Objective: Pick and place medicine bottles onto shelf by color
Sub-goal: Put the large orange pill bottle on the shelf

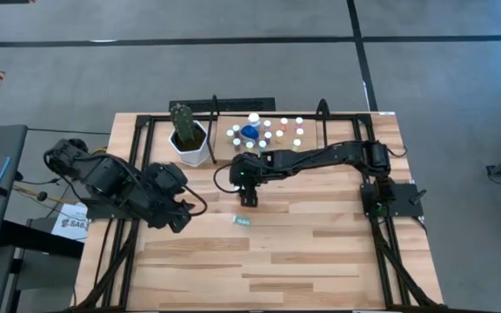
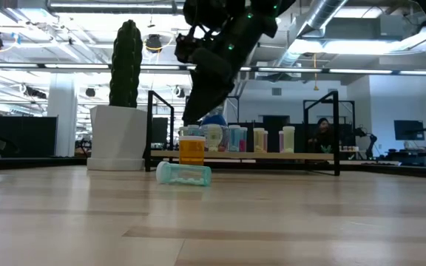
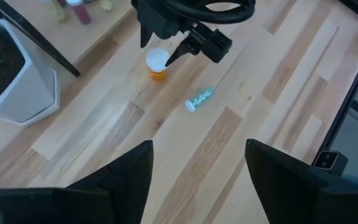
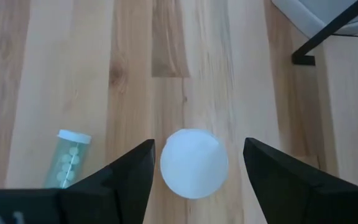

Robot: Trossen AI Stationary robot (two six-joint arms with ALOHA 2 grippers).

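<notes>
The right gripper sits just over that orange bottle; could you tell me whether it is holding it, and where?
Nothing is held: the right gripper is open above the upright orange bottle's white cap, fingers clear on either side.

I see a matt, pale plank-wood table [image 1: 320,252], a see-through teal plastic bottle [image 2: 184,174] lying flat, an amber plastic bottle [image 2: 191,150] upright, thin black metal shelf rails [image 2: 336,133], a smooth white pot [image 2: 115,138].

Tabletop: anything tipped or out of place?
Yes. A teal bottle lies on its side on the table, off the shelf. An amber bottle stands upright just behind it, with the open right gripper directly above. The other bottles stand on the shelf.
</notes>
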